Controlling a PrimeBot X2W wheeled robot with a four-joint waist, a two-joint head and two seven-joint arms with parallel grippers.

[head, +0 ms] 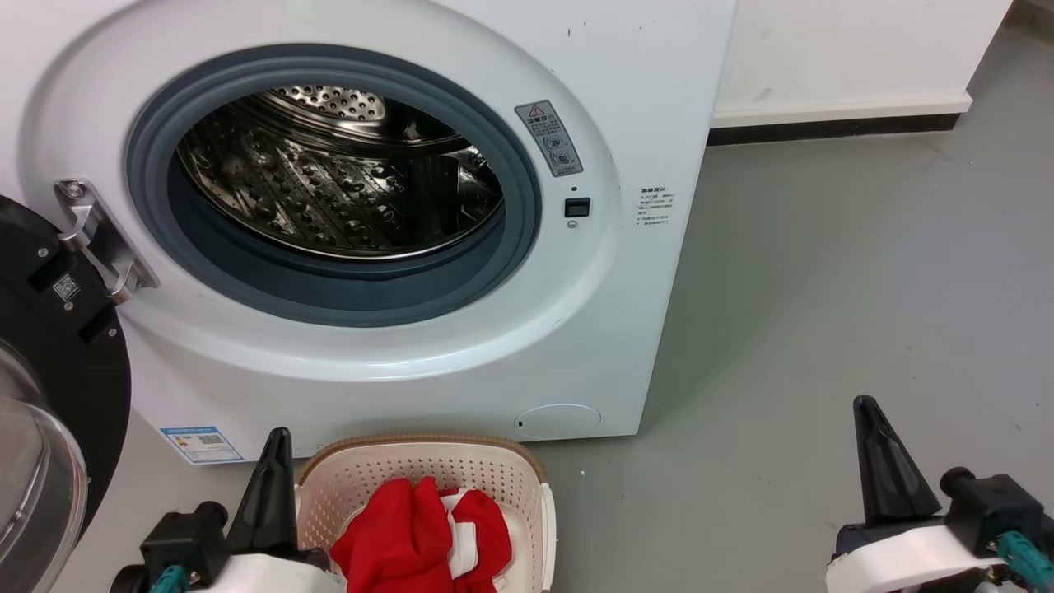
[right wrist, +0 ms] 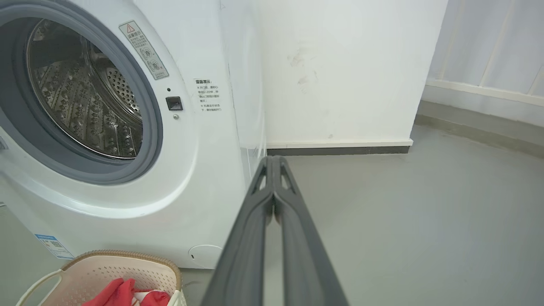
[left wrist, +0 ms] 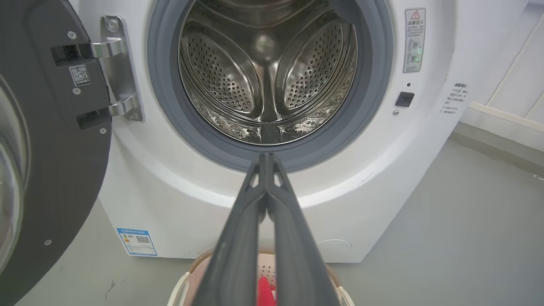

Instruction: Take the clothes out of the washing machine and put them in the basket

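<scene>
Firstly, the left gripper (head: 280, 449) is shown with its two dark fingers (left wrist: 242, 238) pressed together at the tips, and nothing is held between them. The right gripper (head: 866, 416) is likewise closed to a single wedge and carries nothing. In the head view the left gripper is set just beside the left rim of the basket (head: 428, 441), a short stretch of which is covered by it. The right gripper is poised over bare grey floor (head: 823, 288), well apart from the basket. The near part of the basket is cut off by the bottom edge. In the left wrist view most of it is hidden behind the fingers, so that only a red sliver is seen between their bases. The clothes (head: 395, 535) are lodged inside the basket as a crumpled heap of bright red fabric crossed by a white band; the kind of garment cannot be made out. Behind the basket the washing machine (head: 593, 329) is presented with its porthole open. Its grey gasket (head: 329, 296) and perforated steel drum (head: 329, 189) are exposed, the drum's lower front being masked by the gasket lip. The black-rimmed glass door (head: 58, 354), swung to the left on its metal hinge (head: 99, 239), is truncated by the picture's edge.
</scene>
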